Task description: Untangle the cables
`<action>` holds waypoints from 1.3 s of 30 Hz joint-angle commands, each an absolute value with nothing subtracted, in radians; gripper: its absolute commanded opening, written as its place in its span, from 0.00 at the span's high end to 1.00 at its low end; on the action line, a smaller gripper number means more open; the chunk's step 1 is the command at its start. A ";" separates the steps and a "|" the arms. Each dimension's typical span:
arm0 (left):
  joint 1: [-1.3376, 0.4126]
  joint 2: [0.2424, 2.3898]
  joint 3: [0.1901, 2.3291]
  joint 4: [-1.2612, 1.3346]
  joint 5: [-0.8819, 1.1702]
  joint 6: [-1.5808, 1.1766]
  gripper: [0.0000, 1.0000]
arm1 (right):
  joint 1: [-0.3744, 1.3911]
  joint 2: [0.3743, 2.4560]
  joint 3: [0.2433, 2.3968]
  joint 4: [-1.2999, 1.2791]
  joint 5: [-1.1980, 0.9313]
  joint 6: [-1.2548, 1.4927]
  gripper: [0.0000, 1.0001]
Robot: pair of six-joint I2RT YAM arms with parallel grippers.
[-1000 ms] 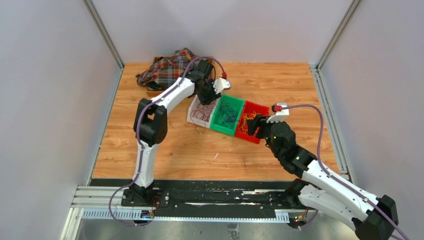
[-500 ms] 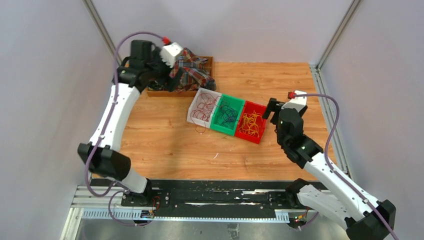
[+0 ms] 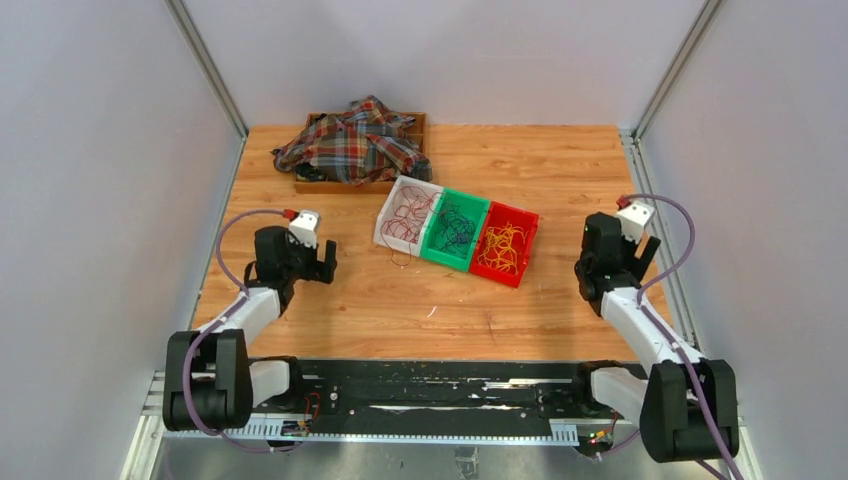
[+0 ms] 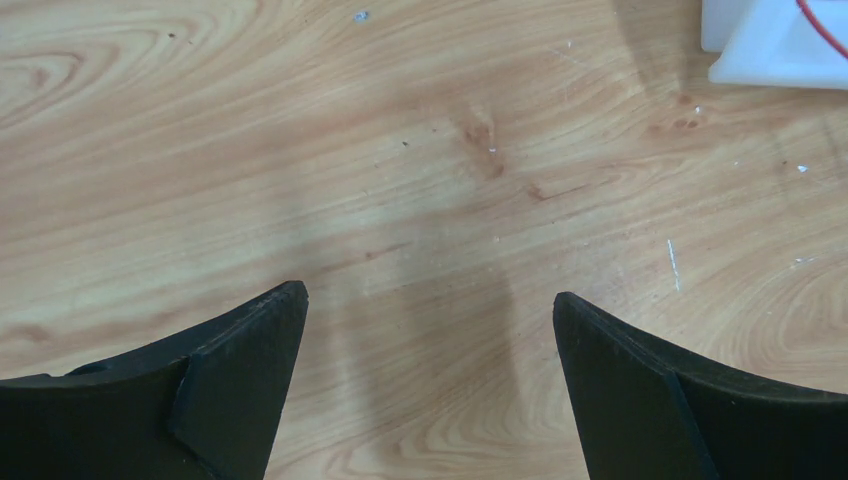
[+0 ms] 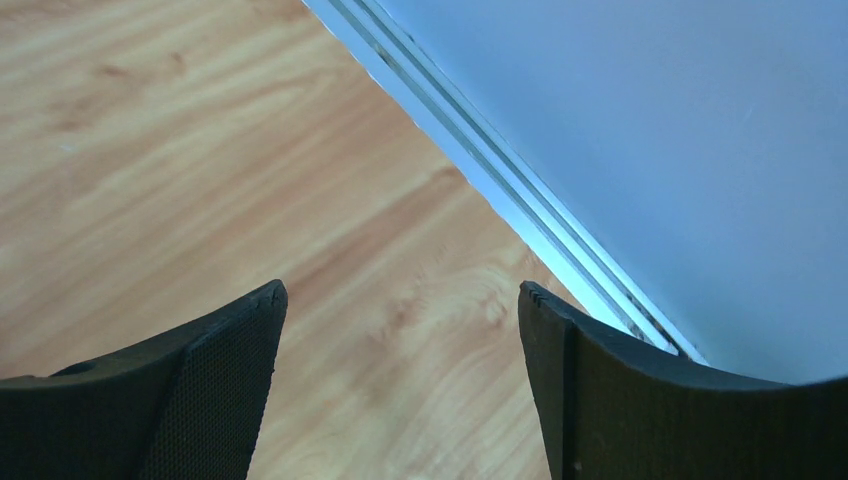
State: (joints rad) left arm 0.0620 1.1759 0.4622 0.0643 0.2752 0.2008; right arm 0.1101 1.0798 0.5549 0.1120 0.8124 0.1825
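While both arms sit folded low near their bases, the cables are out around the middle of the worktop [image 3: 330, 310], sorted by colour into three small bins set edge to edge in a row slanting from 10 o'clock to 4 o'clock. The white bin [image 3: 393, 232] at the 10 o'clock end holds the dark red cables [image 3: 408, 212], the green bin [image 3: 432, 247] in the middle holds the dark blue cables [image 3: 456, 226], and the red bin [image 3: 527, 250] at the 4 o'clock end holds the yellow-orange cables [image 3: 500, 245]. One stray red loop [image 3: 400, 257] hangs over the white bin's near edge onto the wood. At 11 o'clock there is one shallow wooden tray [image 3: 340, 186] with one crumpled plaid cloth [image 3: 350, 142] heaped over it. The tray is close to the white bin's far corner, and I can't tell whether they touch. One small pale scrap [image 3: 432, 312] lies at 6 o'clock of the bins. The left tool [image 4: 428, 300] is at 9 o'clock, jaws spread wide over bare wood and gripping nothing, with a corner of the white bin at the top right of its wrist view. The right tool [image 5: 400, 290] is at 3 o'clock, also spread and empty, pointing at the metal rail [image 5: 480, 190] along the worktop's edge, well apart from the bins.
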 commanded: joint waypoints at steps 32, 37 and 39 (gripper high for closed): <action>0.055 1.381 0.168 1.158 0.273 0.044 0.02 | 0.090 1.402 0.220 1.026 0.374 -0.067 0.02; 0.055 1.381 0.167 1.159 0.273 0.044 0.02 | 0.091 1.406 0.215 1.041 0.372 -0.070 0.02; 0.055 1.381 0.167 1.159 0.273 0.043 0.02 | 0.090 1.406 0.216 1.042 0.372 -0.071 0.01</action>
